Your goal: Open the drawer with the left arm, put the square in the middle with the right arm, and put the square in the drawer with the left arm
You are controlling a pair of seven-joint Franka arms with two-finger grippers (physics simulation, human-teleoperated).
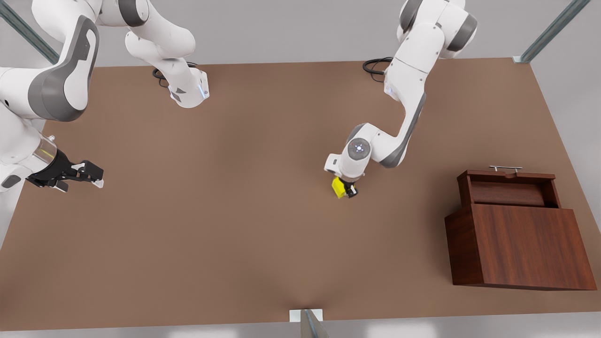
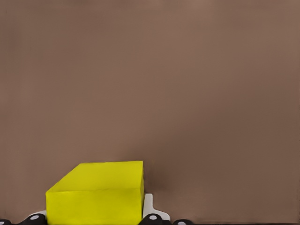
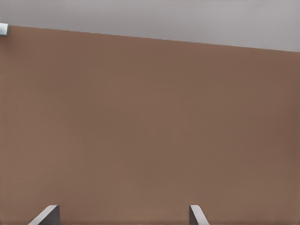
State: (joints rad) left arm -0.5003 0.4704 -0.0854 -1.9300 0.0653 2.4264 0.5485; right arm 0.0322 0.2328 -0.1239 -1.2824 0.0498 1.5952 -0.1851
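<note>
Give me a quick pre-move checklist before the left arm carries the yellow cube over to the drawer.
1. Drawer open: ok, the tray is pulled out from the cabinet, handle on the far side.
2. Drawer interior free: ok, nothing seen inside.
3. Left gripper on the square: ok, the fingers flank the cube in the left wrist view.
4. Cube lifted off the table: cannot tell.
5. Right gripper out of the way: ok, open and waiting at the front view's left edge.
6. Path to the drawer: ok, bare tabletop between.
</note>
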